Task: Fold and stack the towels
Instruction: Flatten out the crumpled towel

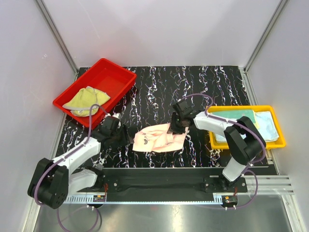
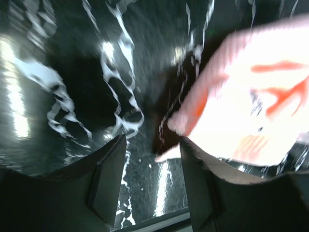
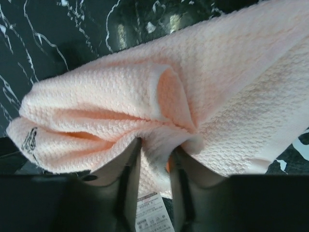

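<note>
A pink towel (image 1: 159, 138) lies crumpled on the black marbled table between the two arms. My right gripper (image 1: 177, 126) is at its right end. In the right wrist view, the gripper (image 3: 154, 145) is shut on a bunched fold of the pink towel (image 3: 193, 82), with a white tag (image 3: 152, 212) hanging between the fingers. My left gripper (image 1: 126, 137) sits at the towel's left edge. In the left wrist view it (image 2: 152, 142) stands open, low over the table, and the pink towel (image 2: 251, 106) lies just beyond its right finger. A yellow-green towel (image 1: 87, 100) lies loose in the red tray.
The red tray (image 1: 120, 71) stands at the back left. A yellow tray (image 1: 246, 144) at the right holds a teal green towel (image 1: 241, 116) and a pale blue one (image 1: 265, 126), lying flat. White walls close in the table on three sides.
</note>
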`<state>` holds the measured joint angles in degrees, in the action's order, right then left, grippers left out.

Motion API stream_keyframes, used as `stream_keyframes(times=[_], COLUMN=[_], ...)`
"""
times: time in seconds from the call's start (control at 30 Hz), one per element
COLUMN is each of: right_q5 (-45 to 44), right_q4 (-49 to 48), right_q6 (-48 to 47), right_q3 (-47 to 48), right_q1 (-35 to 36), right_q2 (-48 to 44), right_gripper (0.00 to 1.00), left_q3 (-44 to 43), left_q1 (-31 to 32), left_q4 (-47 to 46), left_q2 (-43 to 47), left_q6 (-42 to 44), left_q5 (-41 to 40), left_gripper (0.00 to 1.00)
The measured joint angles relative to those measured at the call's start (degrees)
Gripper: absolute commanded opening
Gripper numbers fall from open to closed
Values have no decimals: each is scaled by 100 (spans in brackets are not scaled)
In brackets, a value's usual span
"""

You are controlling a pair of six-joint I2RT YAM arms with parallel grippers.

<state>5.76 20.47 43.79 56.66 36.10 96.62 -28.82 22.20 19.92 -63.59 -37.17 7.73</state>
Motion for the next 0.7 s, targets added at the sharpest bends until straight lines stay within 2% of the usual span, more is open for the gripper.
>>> stream_keyframes(times=[0.1,0.27,0.53,0.63,0.67,0.7], right_q5=[199,431,444,439,437,435], right_q4=[-35,-7,52,140,175,214], right_q6=[-168,-330,-372,-374,-380,-396], right_q3=[-74,-389,-610,-625,-625,-625], right_q1=[0,0,0,0,0,0], right_q2=[-66,-592,-990,-1064,-1106,-1154], right_gripper=[45,47,49,49,50,51], left_q3=[356,682,796,796,796,796], left_q1=[238,267,278,284,289,293], left_q4=[-214,-629,-896,-868,-826,-769], left_q2=[11,243,153,122,120,122], left_q6=[-90,-223,-302,-358,-361,-376], left_q5=[109,256,435,424,428,435], left_gripper=[52,51,39,26,14,9])
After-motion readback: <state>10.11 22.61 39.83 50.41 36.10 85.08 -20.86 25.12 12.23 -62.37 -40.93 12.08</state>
